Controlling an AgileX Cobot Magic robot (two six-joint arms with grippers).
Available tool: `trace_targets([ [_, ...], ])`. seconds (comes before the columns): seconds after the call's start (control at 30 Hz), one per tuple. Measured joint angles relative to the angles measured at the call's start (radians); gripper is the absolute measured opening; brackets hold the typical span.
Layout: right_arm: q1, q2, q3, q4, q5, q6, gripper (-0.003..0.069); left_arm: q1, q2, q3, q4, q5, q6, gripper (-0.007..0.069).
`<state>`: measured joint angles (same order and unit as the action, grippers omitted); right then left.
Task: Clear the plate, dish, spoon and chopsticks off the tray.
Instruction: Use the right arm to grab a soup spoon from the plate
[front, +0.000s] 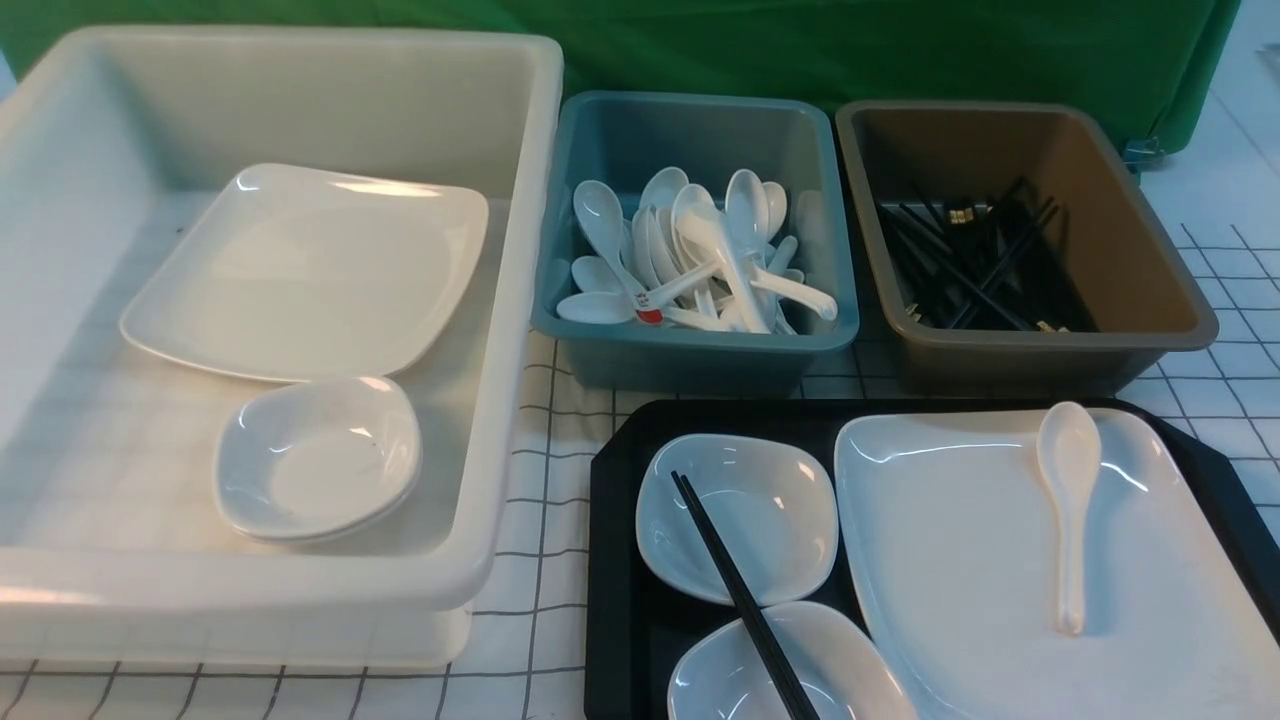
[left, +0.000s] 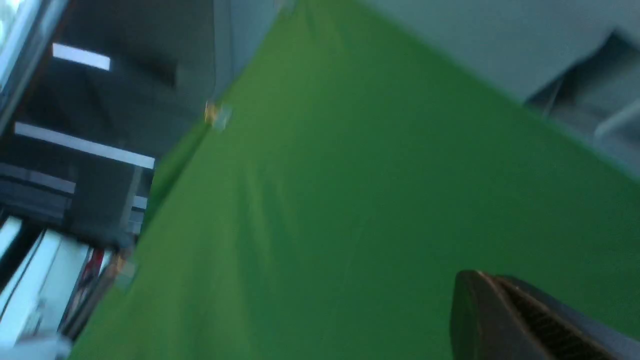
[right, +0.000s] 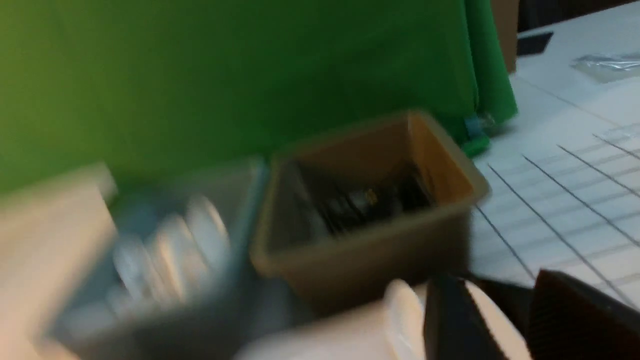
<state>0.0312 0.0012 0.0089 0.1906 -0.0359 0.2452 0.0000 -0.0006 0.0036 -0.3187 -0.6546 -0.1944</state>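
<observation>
In the front view, the black tray (front: 622, 560) is sitting on the table (front: 560, 600) at the right, and everything wanted is lying on it. The spoon (front: 1070, 500) is resting on the plate (front: 960, 560), looking light, stiff and slick, so its narrow handle is offering the best bite, well clear of that smooth bowl. The chopsticks (front: 745, 597) are bridging the far dish (front: 740, 515) and the near dish (front: 790, 665); they're looking thin, rigid and ready to roll, so a pinch around both near the middle is seeming wise. Those dishes are looking glossy and perhaps brittle, their raised rims inviting a gentle pinch once the sticks are gone. The plate is promising the heaviest, most slippery lift, probably asking for a firm, level hold on its rim, and its spoon is likely sliding if that goes up first. Over to the left wrist view: the left end effector (left: 482, 280) is pointing towards green cloth (left: 350, 200), its tips closing together on nothing visible. And in the right wrist view, the right end effector (right: 500, 295) is standing apart at the fingers, gripping nothing, with the spoon showing beside them.
</observation>
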Motion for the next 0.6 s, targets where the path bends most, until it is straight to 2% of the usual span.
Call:
trace_targets([
  [0.1,0.0,0.0,0.0,0.012,-0.085,0.116,0.0241,0.0,0.011,-0.073,0.008,-0.023,-0.014,0.002],
  [0.17,0.0,0.0,0.0,0.015,-0.133,0.134,0.0239,0.0,0.043,-0.196,0.034,0.071,-0.044,0.002],
  [0.2,0.0,0.0,0.0,0.016,-0.158,0.14,0.0239,0.0,0.083,-0.287,0.088,0.201,-0.08,0.002],
  [0.23,0.0,0.0,0.0,0.016,-0.162,0.141,0.0239,0.0,0.083,-0.304,0.088,0.201,-0.08,0.002],
  [0.27,0.0,0.0,0.0,0.017,-0.195,0.145,0.0239,0.0,0.156,-0.435,0.19,0.411,-0.13,0.002],
  [0.3,0.0,0.0,0.0,0.017,-0.203,0.145,0.0239,0.0,0.165,-0.468,0.199,0.436,-0.135,0.002],
  [0.4,0.0,0.0,0.0,0.018,-0.259,0.144,0.024,0.0,0.37,-0.72,0.268,0.864,-0.147,0.002],
  [0.43,0.0,0.0,0.0,0.018,-0.259,0.144,0.024,0.0,0.382,-0.72,0.268,0.886,-0.144,0.002],
  [0.47,0.0,0.0,0.0,0.019,-0.271,0.143,0.024,0.0,0.443,-0.782,0.263,0.993,-0.12,0.002],
  [0.53,0.0,0.0,0.0,0.02,-0.31,0.141,0.0239,0.0,0.584,-0.865,0.212,1.203,-0.035,0.002],
  [0.6,0.0,0.0,0.001,0.021,-0.363,0.138,0.0221,0.0,0.707,-0.888,0.131,1.331,0.07,0.002],
])
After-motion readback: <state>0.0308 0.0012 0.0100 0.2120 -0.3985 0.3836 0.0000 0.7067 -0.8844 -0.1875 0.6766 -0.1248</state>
